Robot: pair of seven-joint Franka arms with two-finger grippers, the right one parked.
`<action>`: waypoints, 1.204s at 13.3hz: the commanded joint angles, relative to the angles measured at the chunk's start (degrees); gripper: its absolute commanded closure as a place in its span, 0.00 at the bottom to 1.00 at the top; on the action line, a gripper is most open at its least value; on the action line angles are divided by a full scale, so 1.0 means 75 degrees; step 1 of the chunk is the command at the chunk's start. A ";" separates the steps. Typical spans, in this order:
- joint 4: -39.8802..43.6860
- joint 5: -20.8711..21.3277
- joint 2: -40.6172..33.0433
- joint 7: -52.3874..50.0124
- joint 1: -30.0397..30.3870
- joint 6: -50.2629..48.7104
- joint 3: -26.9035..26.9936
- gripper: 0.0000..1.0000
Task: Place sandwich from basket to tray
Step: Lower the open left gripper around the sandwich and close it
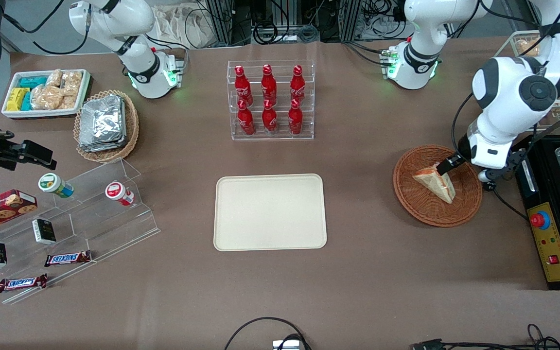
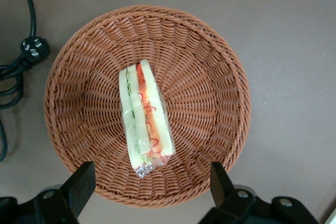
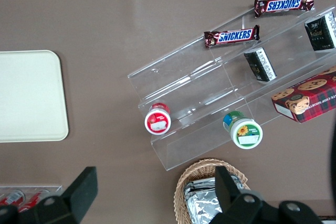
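Reddish-brown wicker, woven in rings: the basket lying under the left gripper, with the wrapped sandwich resting on its floor, standing on edge so that the red, orange and green filling layers face up. Fingers spread wide apart, still well above the wedge, holding nothing and, judging by the wrist view, not touching the wrap. From the front, one dark fingertip showing above the sandwich's upper edge, over the basket, so poised for a grasp rather than in one. Cream-beige tray bare and well apart from the fingers, toward the middle of the table, nearer the front camera than the rack of red cola bottles. Progress, as a judgement: approach still under way, nothing yet picked up. Left to do: lowering around the wedge, closing across its bread faces, lifting clear of the wicker rim, carrying over to the tray, setting down and letting go. Likely snag: slippery clear wrap and soft bread, calling for a gentle squeeze.
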 commanded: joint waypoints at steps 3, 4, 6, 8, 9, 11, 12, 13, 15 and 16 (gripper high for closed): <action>-0.0602 0.0148 0.0180 -0.0337 -0.0064 0.0966 -0.0001 0.03; -0.0673 0.0148 0.0273 -0.0361 -0.0064 0.1130 -0.0001 0.03; -0.0825 0.0148 0.0426 -0.0373 -0.0064 0.1493 -0.0001 0.03; -0.0907 0.0148 0.0578 -0.0373 -0.0053 0.1787 -0.0001 0.03; -0.0919 0.0148 0.0649 -0.0373 -0.0052 0.1881 -0.0001 0.03; -0.1013 0.0148 0.0754 -0.0373 -0.0052 0.2127 0.0010 0.03; -0.1060 0.0148 0.0813 -0.0373 -0.0041 0.2267 0.0011 0.03; -0.1095 0.0148 0.0895 -0.0373 -0.0041 0.2385 0.0011 0.03; -0.1107 0.0148 0.1000 -0.0397 -0.0041 0.2537 0.0011 0.03; -0.1107 0.0148 0.1047 -0.0397 -0.0041 0.2573 0.0011 0.03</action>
